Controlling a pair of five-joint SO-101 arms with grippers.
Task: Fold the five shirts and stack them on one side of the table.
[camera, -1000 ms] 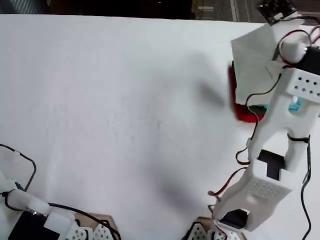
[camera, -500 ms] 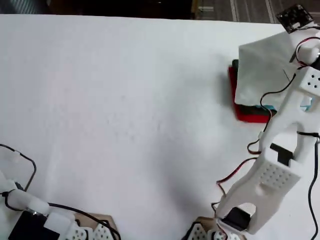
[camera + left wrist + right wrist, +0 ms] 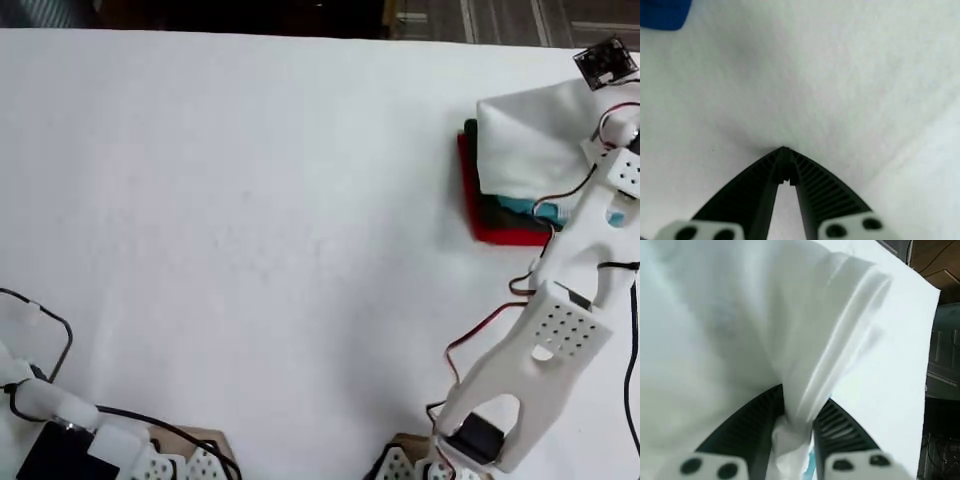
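High view: the white shirt point(image 3: 525, 140) tops a stack of folded shirts point(image 3: 490, 228) at the table's point(image 3: 250, 200) far right side, its fold pinched by the right gripper point(image 3: 797, 407), while the left gripper point(image 3: 784, 152), tips pressed together, points at the table near a blue object point(image 3: 662, 12).

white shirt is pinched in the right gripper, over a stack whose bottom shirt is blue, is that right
Not quite. The bottom of the stack is a red shirt, not a blue one, as the high view shows. The rest holds: the white shirt is pinched in the right gripper, over the stack.
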